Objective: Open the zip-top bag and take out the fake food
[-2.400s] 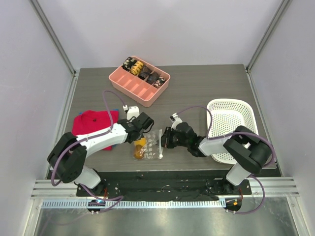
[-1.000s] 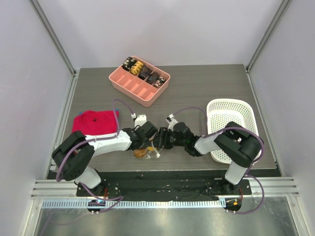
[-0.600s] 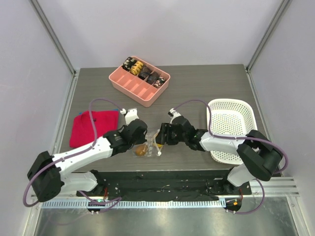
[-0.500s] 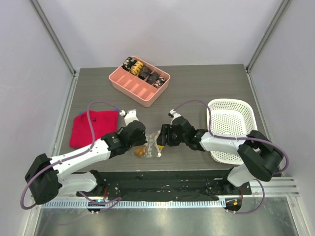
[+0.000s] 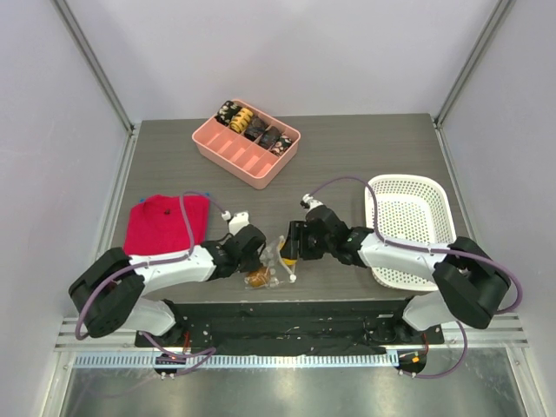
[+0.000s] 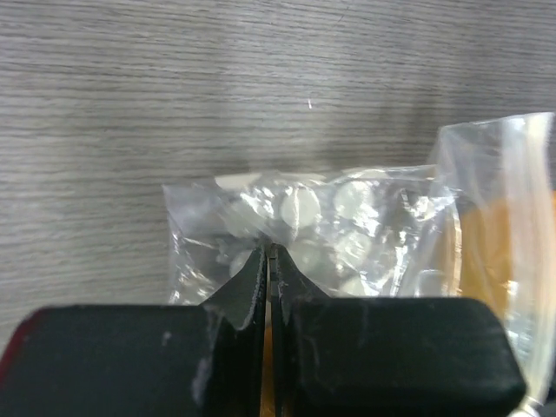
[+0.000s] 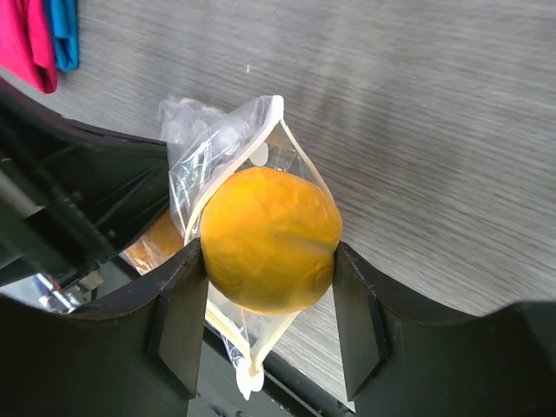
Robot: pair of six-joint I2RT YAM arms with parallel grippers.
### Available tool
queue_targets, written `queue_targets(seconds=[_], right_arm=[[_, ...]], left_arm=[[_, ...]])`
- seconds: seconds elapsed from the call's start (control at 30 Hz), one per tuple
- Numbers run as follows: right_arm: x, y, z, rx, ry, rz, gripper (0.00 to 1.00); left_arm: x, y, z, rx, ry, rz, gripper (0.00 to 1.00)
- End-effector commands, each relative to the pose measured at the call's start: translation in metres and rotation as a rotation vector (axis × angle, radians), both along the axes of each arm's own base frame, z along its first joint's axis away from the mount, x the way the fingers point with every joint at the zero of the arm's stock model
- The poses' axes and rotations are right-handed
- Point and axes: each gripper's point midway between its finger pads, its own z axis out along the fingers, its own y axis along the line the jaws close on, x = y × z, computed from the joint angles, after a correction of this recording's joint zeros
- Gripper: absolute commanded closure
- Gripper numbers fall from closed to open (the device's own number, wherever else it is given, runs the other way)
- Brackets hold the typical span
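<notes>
Orange piece (image 7: 269, 239) is now clamped in the right jaws at the mouth of the zip-top bag (image 6: 330, 217) instead of deep inside; left jaws are pinched shut on its plastic near the bench (image 5: 365, 148) front, so one's nearly out

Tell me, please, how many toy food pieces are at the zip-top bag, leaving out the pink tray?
2. An orange piece sits in the right gripper at the mouth of the zip-top bag; a browner piece lies inside it. Others may be hidden.
</notes>
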Motion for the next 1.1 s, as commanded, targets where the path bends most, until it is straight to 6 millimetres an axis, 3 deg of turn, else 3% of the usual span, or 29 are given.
queue_targets(seconds=[0.0, 0.03, 0.13, 0.23, 0.37, 0.4, 0.43, 0.47, 0.5, 0.57, 0.6, 0.7, 0.83, 0.9, 0.93, 0.97, 1.07], right_arm=[[0.014, -0.016, 0.027, -0.087, -0.085, -0.047, 0.99], [0.028, -0.032, 0.031, -0.149, -0.146, -0.117, 0.99], [0.037, -0.060, 0.043, -0.268, -0.199, -0.198, 0.99], [0.051, -0.089, 0.070, -0.345, -0.290, -0.311, 0.99], [0.069, -0.148, 0.101, -0.490, -0.366, -0.530, 0.99], [0.071, -0.174, 0.107, -0.551, -0.376, -0.622, 0.99], [0.073, -0.188, 0.107, -0.572, -0.368, -0.660, 0.99], [0.080, -0.220, 0.107, -0.591, -0.331, -0.754, 0.98], [0.078, -0.235, 0.106, -0.587, -0.315, -0.796, 0.96], [0.079, -0.276, 0.105, -0.596, -0.278, -0.923, 0.93], [0.077, -0.289, 0.101, -0.610, -0.269, -0.961, 0.91], [0.069, -0.319, 0.090, -0.619, -0.227, -1.058, 0.81], [0.063, -0.325, 0.054, -0.553, -0.117, -1.056, 0.71], [0.062, -0.329, 0.044, -0.558, -0.093, -1.063, 0.38], [0.062, -0.331, 0.042, -0.570, -0.088, -1.071, 0.11], [0.062, -0.331, 0.044, -0.570, -0.091, -1.071, 0.01], [0.064, -0.327, 0.048, -0.550, -0.096, -1.055, 0.00]], left_arm=[[0.008, -0.008, -0.005, -0.022, -0.023, 0.017, 0.99], [0.008, -0.006, -0.008, -0.014, -0.026, 0.022, 0.99], [0.009, -0.003, -0.006, -0.002, -0.036, 0.025, 0.99], [0.014, -0.002, 0.004, 0.006, -0.066, 0.018, 0.99], [0.022, 0.002, 0.030, 0.048, -0.111, 0.013, 0.99], [0.023, 0.003, 0.036, 0.049, -0.122, 0.011, 0.97], [0.024, 0.003, 0.041, 0.052, -0.135, 0.003, 0.96], [0.025, 0.005, 0.054, 0.042, -0.156, 0.007, 0.94], [0.025, 0.006, 0.060, 0.036, -0.165, 0.005, 0.91], [0.023, 0.008, 0.072, 0.017, -0.182, 0.001, 0.82], [0.021, 0.008, 0.082, -0.010, -0.193, -0.002, 0.77], [0.011, 0.005, 0.094, -0.077, -0.183, -0.018, 0.75], [-0.006, 0.008, 0.088, -0.130, -0.133, -0.032, 0.75], [-0.013, 0.007, 0.089, -0.169, -0.127, -0.037, 0.75], [-0.018, 0.009, 0.082, -0.173, -0.107, -0.045, 0.75], [-0.021, 0.010, 0.080, -0.176, -0.100, -0.046, 0.75], [-0.029, 0.015, 0.074, -0.178, -0.079, -0.051, 0.75]])
